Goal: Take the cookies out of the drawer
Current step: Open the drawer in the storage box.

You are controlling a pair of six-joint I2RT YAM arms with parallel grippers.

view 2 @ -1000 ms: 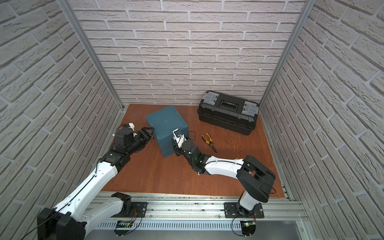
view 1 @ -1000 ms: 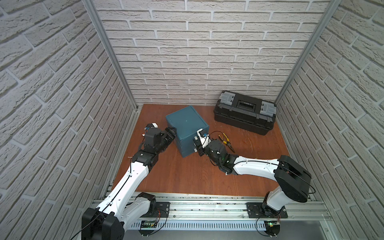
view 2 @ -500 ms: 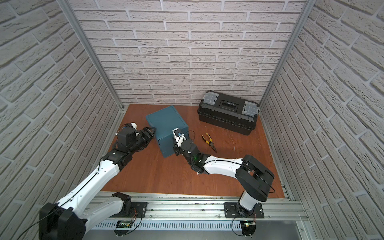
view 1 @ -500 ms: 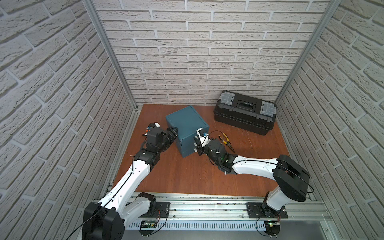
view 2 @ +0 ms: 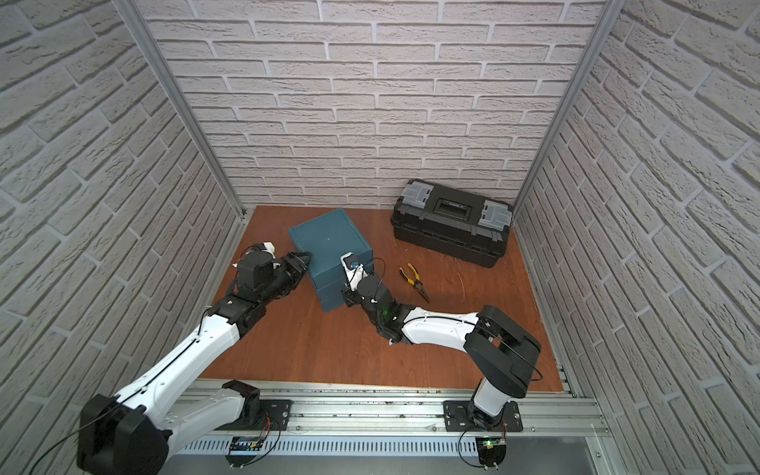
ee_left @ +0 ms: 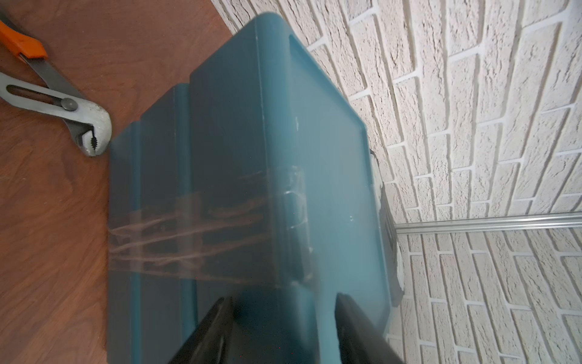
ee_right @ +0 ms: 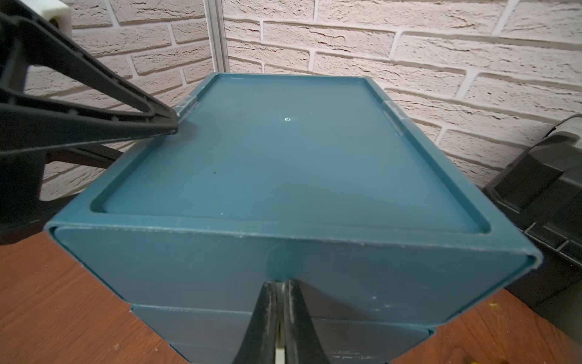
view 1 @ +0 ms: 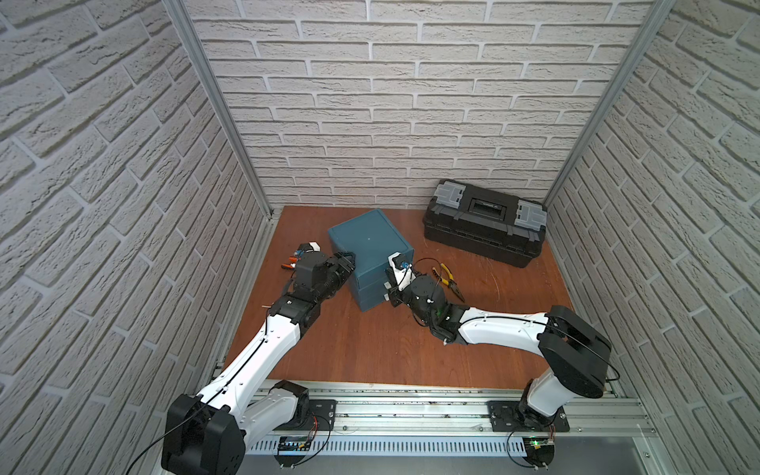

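Note:
The cookies are hidden; all drawers of the teal drawer cabinet (view 1: 370, 242) (view 2: 329, 238) stand closed. My right gripper (ee_right: 280, 282) (view 1: 391, 293) is at the front of the top drawer (ee_right: 189, 264), shut on a small white handle tab pinched between its fingers. My left gripper (ee_left: 283, 297) (view 1: 347, 263) is at the cabinet's upper left edge with its jaws apart. They straddle that edge. One of its fingers (ee_right: 151, 116) rests on the cabinet's top rim, the other lies against the side wall.
A black toolbox (view 1: 485, 230) stands at the back right. Yellow-handled pliers (view 1: 448, 279) lie right of the cabinet, next to my right arm. Orange-handled grey pliers (ee_left: 63, 104) lie on the wooden floor left of the cabinet. Brick walls enclose three sides.
The right jaws have closed on the top drawer's handle. The left gripper has pushed in onto the cabinet's upper edge and its jaws have narrowed.

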